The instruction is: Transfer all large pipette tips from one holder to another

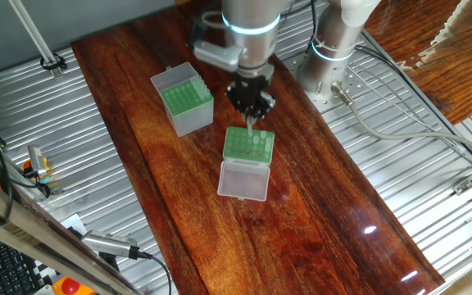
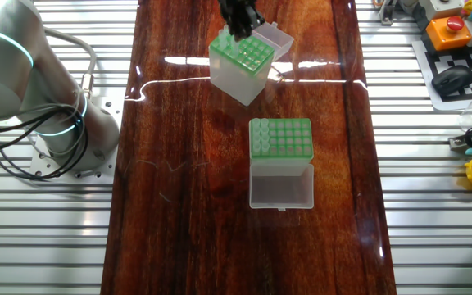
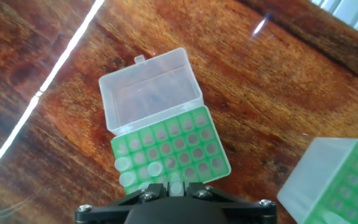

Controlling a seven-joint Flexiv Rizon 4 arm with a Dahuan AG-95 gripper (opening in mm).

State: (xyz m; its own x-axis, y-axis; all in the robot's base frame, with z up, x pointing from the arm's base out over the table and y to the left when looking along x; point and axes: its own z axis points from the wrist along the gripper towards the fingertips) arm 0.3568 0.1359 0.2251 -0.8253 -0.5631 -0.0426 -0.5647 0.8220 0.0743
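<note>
Now, as seen:
Jaws: on the black two-finger gripper (image 1: 251, 120), poised over the rack's edge; nearly together.
Source: whitish clear-lidded box with green perforated rack (image 3: 170, 150), mid-worktop (image 1: 318, 229).
Tips: translucent whitish cones (image 3: 137, 169) in the rack's near rows.
Destination: grey-sided green-topped box (image 1: 185, 100), well apart.

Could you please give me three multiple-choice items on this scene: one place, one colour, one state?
1. Where is the gripper?
A. Over the grey box
B. Over the whitish box
C. Beside the table

2. What colour are the racks?
A. Blue
B. Red
C. Green

3. How are the lids?
A. Both open
B. Both shut
C. One open, one shut

Answers:
1. B: the gripper hangs just above the whitish box, apart from the grey box.
2. C: both racks are green.
3. A: both lids are swung back, so the racks are bare.
</note>
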